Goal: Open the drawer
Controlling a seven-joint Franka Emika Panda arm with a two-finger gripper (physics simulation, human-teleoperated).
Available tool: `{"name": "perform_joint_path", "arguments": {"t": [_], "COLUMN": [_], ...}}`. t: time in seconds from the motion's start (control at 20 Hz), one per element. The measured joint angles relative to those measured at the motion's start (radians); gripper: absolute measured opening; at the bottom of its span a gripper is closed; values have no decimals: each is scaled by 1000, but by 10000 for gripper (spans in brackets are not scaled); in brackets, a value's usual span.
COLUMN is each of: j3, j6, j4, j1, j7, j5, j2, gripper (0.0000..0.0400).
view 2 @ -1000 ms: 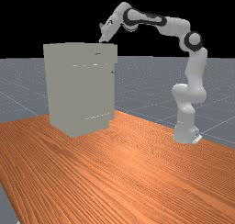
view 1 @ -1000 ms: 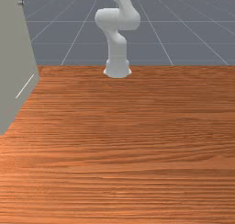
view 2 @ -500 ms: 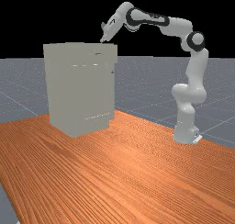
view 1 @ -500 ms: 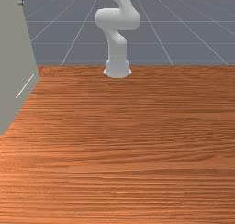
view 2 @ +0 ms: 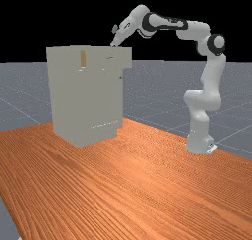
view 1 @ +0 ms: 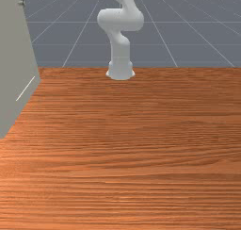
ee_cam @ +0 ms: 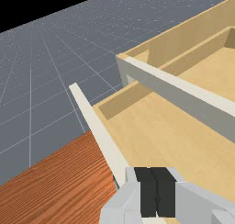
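My gripper (ee_cam: 157,191): jaws together, seemingly nothing between. Drawer (ee_cam: 156,136) partly out, top of cabinet (view 2: 86,101), toward arm base (view 2: 199,135). Front panel (ee_cam: 98,136) runs lengthwise beneath jaws; next pull likely square to that long axis, baseward.

Shows plain grey on the cabinet (view 2: 83,101), honey-yellow inside the drawer (ee_cam: 151,136). Runs orange-brown and streaky across the table (view 2: 123,190).
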Motion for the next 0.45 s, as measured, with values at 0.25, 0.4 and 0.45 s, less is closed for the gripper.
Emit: {"name": "perform_joint_path", "arguments": {"t": [0.25,0.4,0.45], "j3": [45,120,159], "j6": [12,15,17], "j4": [-74,-145,-168], "j1": [42,85,107], "j7": [13,74,103], "j5": [5,5,1], "j2": [-67,-86,-106], "gripper": [58,45,60]}}
